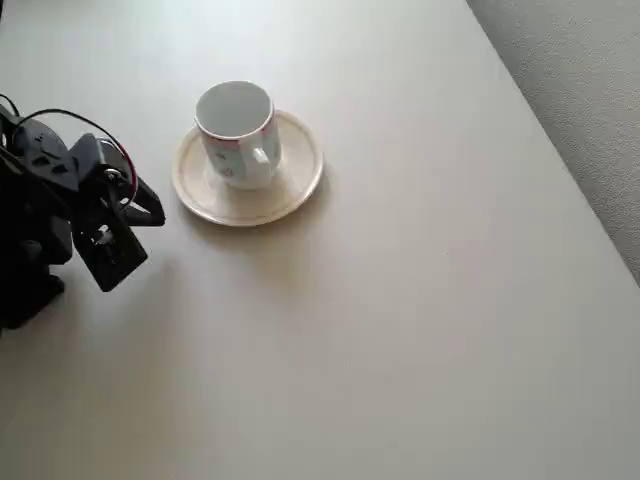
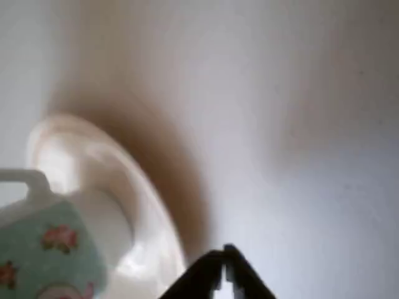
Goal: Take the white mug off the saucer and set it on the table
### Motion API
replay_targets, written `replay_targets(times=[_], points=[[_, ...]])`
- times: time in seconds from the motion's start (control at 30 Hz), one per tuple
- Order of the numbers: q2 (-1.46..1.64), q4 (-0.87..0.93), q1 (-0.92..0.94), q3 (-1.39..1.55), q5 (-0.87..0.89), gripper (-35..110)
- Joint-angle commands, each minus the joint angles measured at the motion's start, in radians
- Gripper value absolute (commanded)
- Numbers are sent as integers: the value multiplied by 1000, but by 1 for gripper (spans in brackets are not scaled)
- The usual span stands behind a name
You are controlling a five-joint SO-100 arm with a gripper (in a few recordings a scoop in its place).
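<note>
The white mug (image 1: 238, 133) stands upright on the saucer (image 1: 296, 182) in the overhead view, its handle turned toward the bottom of the picture. My black gripper (image 1: 155, 208) is at the left, just beside the saucer's left rim and apart from the mug. In the wrist view the mug (image 2: 47, 255) with its floral marks fills the lower left, sitting on the saucer (image 2: 134, 180). The gripper's fingertips (image 2: 223, 258) meet at the bottom centre with nothing between them.
The beige table (image 1: 400, 330) stretches wide to the right and below the saucer. Its right edge runs diagonally at the upper right, with grey floor (image 1: 590, 100) beyond it. The arm's black body (image 1: 40, 220) takes up the left edge.
</note>
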Motion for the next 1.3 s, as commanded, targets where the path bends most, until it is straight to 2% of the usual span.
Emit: replay_targets(times=[0.0,1.17,1.27], points=[[12,5,-6,-2,-9,-2],[12,5,-6,-2,-9,-2],[14,3,-63,-2,-34,-2]])
